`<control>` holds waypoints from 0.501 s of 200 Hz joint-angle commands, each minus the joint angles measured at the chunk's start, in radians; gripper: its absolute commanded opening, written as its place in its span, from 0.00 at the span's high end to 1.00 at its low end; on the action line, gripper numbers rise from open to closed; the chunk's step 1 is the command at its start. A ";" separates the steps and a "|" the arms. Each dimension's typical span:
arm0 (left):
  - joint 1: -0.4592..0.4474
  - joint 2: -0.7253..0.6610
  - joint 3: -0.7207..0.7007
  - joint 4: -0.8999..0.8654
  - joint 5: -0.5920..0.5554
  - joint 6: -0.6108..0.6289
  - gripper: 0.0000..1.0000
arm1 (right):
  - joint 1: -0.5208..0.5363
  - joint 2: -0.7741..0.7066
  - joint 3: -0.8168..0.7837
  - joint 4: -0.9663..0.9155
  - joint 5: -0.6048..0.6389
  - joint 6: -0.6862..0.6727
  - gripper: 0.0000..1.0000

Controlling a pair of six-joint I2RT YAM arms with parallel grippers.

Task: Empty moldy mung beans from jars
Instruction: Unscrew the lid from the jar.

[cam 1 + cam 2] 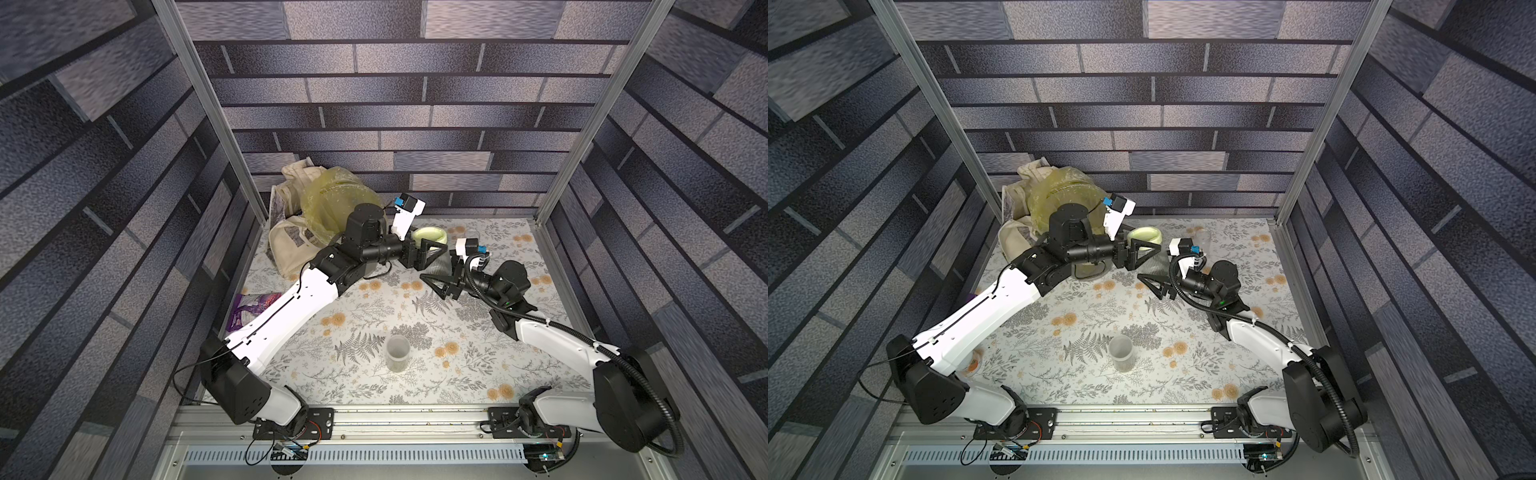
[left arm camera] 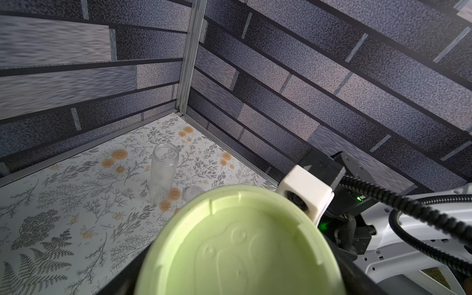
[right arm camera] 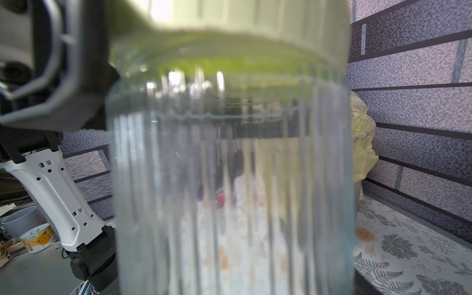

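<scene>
The wide clear jar [image 1: 439,266] [image 3: 229,191] with its lime-green lid [image 1: 430,236] [image 2: 237,245] is held up at the back middle of the table. My right gripper [image 1: 444,271] is shut on its ribbed body. My left gripper [image 1: 436,246] is shut on the lid from the other side, with dark fingers hugging the rim. I see no mung beans through this jar's wall. A short jar [image 1: 397,353] [image 1: 1121,353] stands open near the front with a dull layer at its bottom. The tall slim jar [image 2: 164,171] [image 1: 1202,237] stands open and clear at the back right.
A grey bin lined with a yellow bag [image 1: 336,195] [image 3: 362,143] stands at the back left, just behind the left arm. A beige cloth bag [image 1: 291,245] leans against it. A purple packet [image 1: 253,307] lies by the left wall. Walls close in on three sides.
</scene>
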 commanded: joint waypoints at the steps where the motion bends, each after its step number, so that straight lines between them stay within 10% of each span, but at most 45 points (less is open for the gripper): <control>1: -0.018 0.005 0.008 0.046 -0.016 0.013 0.12 | 0.000 -0.053 0.023 0.004 0.061 -0.043 0.57; 100: -0.031 -0.062 -0.050 0.115 -0.024 0.012 0.00 | 0.001 -0.042 0.026 -0.018 0.072 -0.030 0.56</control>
